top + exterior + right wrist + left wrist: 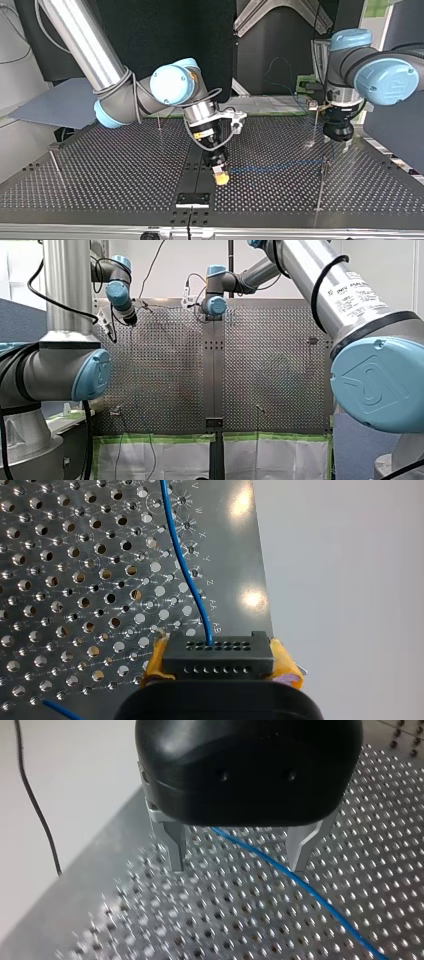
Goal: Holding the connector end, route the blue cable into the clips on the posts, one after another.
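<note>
My right gripper (220,664) is shut on the black connector (217,654), its yellow pads (156,662) pressing on both sides. The blue cable (184,555) leaves the connector and runs away over the perforated table. In the top view my right gripper (220,176) hovers low near the table's middle, and the cable (272,167) stretches from it to a thin post (322,172) at the right. My left gripper (239,866) is open just above the plate, its metal fingers (175,851) either side of the cable (280,870) without touching it. In the top view it (339,134) hangs at the far right.
More thin posts stand on the table: one (315,125) beside my left gripper, one (159,121) behind my right arm and one (55,161) at the top view's left edge. A black bracket (192,199) sits at the near edge.
</note>
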{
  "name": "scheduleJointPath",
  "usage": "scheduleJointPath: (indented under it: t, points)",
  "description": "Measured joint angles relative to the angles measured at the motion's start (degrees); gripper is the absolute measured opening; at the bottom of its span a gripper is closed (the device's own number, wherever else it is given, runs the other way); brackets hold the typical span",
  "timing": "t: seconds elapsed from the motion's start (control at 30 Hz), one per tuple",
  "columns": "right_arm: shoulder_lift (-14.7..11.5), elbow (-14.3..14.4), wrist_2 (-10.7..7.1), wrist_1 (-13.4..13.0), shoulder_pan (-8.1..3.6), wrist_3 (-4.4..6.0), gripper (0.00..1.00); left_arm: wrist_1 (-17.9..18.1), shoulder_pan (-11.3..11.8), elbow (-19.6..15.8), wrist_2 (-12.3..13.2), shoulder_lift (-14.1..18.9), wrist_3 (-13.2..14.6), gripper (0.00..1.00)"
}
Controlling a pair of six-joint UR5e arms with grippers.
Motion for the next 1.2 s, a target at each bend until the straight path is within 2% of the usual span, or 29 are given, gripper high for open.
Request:
scheduleJointPath:
  t: [0.1, 0.27, 0.6, 0.8, 1.07, 1.2]
  points:
    - [0.0, 0.0, 0.00, 0.0, 0.00, 0.07, 0.00, -0.7, -0.5, 0.0, -0.1, 1.2, 0.8, 0.98]
    - [0.0, 0.0, -0.05, 0.1, -0.02, 0.82, 0.00, -1.5, -1.7, 0.0, -1.5, 3.2, 3.3, 0.98]
    - [0.0, 0.0, -0.12, 0.1, -0.20, 1.12, 0.00, 0.7, -3.6, 0.0, -2.2, 7.1, 8.8, 0.98]
    - [0.0, 0.0, -0.11, 0.1, -0.23, 1.14, 0.00, 1.4, -4.5, 0.0, -2.1, 7.4, 12.3, 0.98]
    - [0.0, 0.0, -0.03, 0.2, -0.23, 1.14, 0.00, 1.5, -6.0, 0.0, -2.2, 7.1, 14.7, 0.98]
    - [0.0, 0.0, 0.07, 0.3, -0.25, 1.14, 0.00, 1.4, -6.6, 0.0, -3.0, 6.6, 16.7, 0.98]
